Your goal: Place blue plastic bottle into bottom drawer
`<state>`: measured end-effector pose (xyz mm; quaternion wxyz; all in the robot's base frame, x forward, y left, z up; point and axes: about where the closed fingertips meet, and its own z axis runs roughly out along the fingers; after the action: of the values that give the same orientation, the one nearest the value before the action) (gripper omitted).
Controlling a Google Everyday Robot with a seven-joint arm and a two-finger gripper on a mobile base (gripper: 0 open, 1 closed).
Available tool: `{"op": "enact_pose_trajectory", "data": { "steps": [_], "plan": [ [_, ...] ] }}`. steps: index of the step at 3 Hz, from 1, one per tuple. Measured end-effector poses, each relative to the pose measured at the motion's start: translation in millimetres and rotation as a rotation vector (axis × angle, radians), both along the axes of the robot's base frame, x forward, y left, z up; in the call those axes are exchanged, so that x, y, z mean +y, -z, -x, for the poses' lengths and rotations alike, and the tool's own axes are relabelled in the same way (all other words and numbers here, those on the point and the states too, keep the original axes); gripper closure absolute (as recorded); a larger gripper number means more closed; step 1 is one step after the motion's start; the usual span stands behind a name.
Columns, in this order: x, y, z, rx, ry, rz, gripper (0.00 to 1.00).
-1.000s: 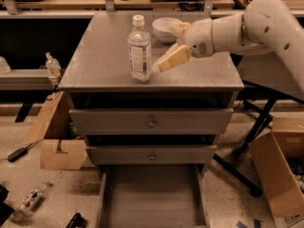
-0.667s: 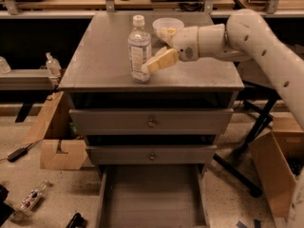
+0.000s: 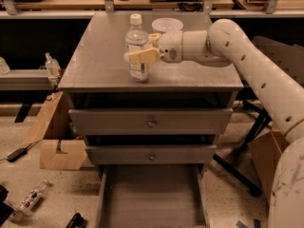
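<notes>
Camera view: swung left since a second ago, cream gripper point(image 3: 141, 47) now straddling the clear, white-capped blue plastic bottle point(image 3: 137, 38), upright on grey cabinet top point(image 3: 99, 56); clenched or not, cannot tell. Just behind, round white bowl point(image 3: 167, 24). Below, shallow grey bottom drawer point(image 3: 152, 194) pulled open.

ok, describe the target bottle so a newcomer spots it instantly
On top of the grey cabinet, front-left of the white bowl, stands the blue plastic bottle, the pincer at its middle. Only bottle up there: clear, white cap, pale label.
</notes>
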<state>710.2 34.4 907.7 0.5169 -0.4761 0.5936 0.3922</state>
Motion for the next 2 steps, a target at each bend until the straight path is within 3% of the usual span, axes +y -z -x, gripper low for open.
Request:
{"op": "enact_pose_trajectory", "data": {
  "steps": [1,2],
  "plan": [
    [14.4,-3.7,0.4,0.015,0.002,-0.027,0.61],
    [12.4,-11.6,18.4,0.018,0.03,-0.025,0.84]
  ]
}}
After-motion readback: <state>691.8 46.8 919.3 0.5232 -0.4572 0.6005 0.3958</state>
